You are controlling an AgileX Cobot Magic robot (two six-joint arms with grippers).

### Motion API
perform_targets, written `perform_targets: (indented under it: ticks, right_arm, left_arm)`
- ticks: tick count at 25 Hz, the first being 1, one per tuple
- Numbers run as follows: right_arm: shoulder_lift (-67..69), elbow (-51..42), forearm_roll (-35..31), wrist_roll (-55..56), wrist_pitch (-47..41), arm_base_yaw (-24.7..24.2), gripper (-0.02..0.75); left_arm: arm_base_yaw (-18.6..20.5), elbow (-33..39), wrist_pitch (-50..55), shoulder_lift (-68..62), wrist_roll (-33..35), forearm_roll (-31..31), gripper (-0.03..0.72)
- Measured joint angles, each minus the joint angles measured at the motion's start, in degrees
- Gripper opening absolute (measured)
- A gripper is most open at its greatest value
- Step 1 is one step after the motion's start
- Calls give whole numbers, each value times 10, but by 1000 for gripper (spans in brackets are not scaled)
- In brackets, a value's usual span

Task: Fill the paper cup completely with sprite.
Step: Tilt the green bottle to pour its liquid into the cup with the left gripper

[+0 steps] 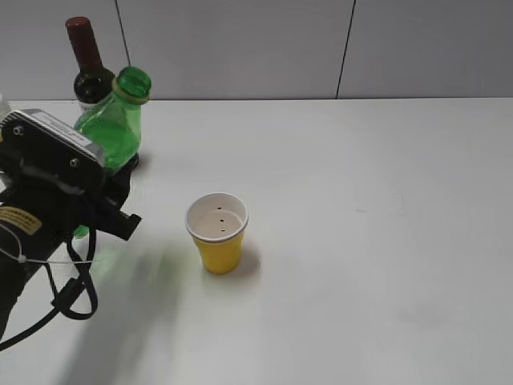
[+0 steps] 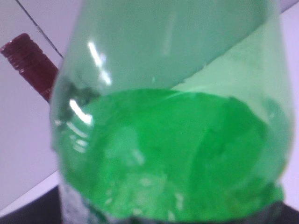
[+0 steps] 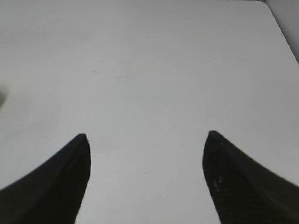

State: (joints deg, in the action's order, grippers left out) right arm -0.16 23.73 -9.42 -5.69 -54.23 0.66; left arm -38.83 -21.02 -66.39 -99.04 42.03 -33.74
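Left wrist view: my left hand grips the sprite bottle low; half-full, thin-walled, squeezable. Right hand open.

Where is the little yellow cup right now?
In the exterior view the paper cup stands upright on the table, a bit left of the middle, to the right of the tilted green bottle.

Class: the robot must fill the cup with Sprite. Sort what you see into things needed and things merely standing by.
Needed: paper cup; green Sprite bottle, tilted, at the left gripper.
Standing by: wine bottle behind it; right gripper, open over bare table.
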Motion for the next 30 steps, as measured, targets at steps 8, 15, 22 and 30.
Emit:
perform_targets:
  ticks: [8, 15, 22, 30]
  right_arm:
    - [0, 0, 0, 0, 0, 0, 575]
    - [0, 0, 0, 0, 0, 0, 575]
    - [0, 0, 0, 0, 0, 0, 575]
    - [0, 0, 0, 0, 0, 0, 575]
  left_arm:
    - [0, 5, 1, 0, 110, -7, 460]
    - [0, 5, 1, 0, 188, -13, 460]
    - [0, 5, 1, 0, 256, -25, 459]
    - [0, 5, 1, 0, 316, -38, 459]
